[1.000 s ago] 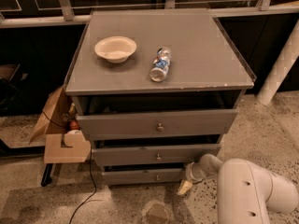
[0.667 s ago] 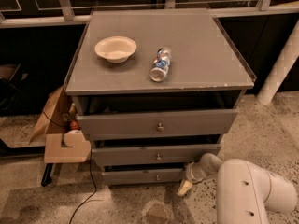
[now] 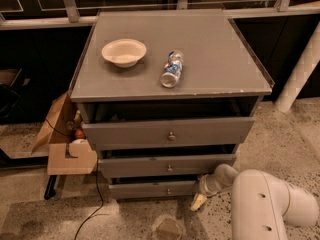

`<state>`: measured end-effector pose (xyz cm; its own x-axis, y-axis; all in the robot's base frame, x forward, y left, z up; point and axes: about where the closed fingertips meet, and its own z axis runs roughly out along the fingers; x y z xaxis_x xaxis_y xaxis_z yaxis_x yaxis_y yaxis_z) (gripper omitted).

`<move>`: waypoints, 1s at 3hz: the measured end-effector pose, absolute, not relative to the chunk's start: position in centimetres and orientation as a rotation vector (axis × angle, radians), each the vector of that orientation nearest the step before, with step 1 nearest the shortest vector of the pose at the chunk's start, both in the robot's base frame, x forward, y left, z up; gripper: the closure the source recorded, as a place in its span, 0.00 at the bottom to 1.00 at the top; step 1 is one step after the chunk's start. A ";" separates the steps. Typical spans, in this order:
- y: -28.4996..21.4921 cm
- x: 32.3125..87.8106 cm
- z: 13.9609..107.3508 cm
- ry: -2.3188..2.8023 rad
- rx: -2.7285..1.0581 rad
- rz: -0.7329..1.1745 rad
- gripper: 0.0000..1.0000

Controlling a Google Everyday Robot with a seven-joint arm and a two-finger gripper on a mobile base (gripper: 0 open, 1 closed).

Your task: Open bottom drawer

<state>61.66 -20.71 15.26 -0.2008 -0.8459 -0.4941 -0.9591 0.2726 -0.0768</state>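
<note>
Although the bottom drawer (image 3: 150,189) sits lowest in the cabinet (image 3: 175,89), its knob (image 3: 168,191) is bare; the gripper (image 3: 199,202) hangs at four o'clock from it, near the floor (image 3: 140,224) — apart or together, one cannot tell; a pull from there may slip off the drawer's corner, or drag the whole cabinet askew.

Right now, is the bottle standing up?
No, the bottle lies on its side atop the cabinet, while the gripper is down by the bottom drawer.
</note>
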 end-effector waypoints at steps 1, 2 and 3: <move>-21.7 59.9 15.6 2.157 -1.618 0.398 0.00; -22.6 58.0 16.1 2.202 -1.608 0.462 0.00; -23.3 56.2 16.9 2.231 -1.598 0.554 0.00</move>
